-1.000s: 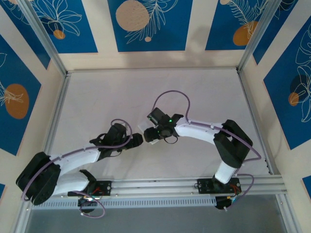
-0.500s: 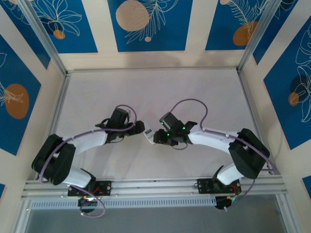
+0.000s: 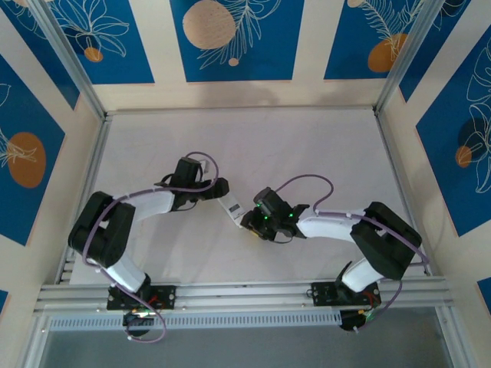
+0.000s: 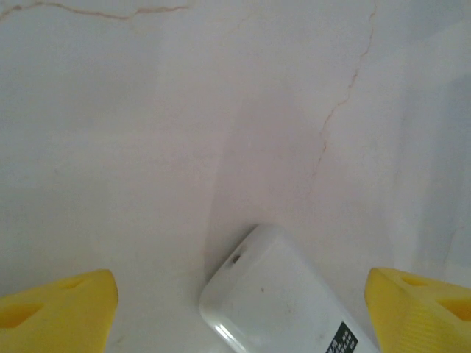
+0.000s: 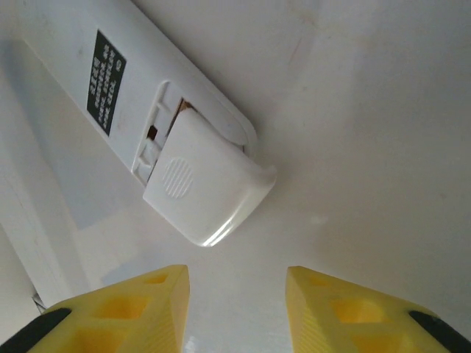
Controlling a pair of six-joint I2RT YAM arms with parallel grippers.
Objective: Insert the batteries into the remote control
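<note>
**Remote lying back-up on a diagonal between the two claws**

The remote control is lying flat on the white worktop, near the middle and toward the near side. It is resting with its back face up, a black label and the battery bay showing on top. In the overhead view its long axis is running diagonally, from upper left down to lower right.

The battery-bay end is pointing at the right claw. A loose white cover is sitting askew over that end, overhanging the edge of the remote control. The rounded plain end is pointing at the left claw.

The left claw's yellow fingers are standing spread wide, one on either side of the rounded end and touching nothing. The right claw's fingers are standing parted with bare worktop between them, their tips just short of the cover.
</note>
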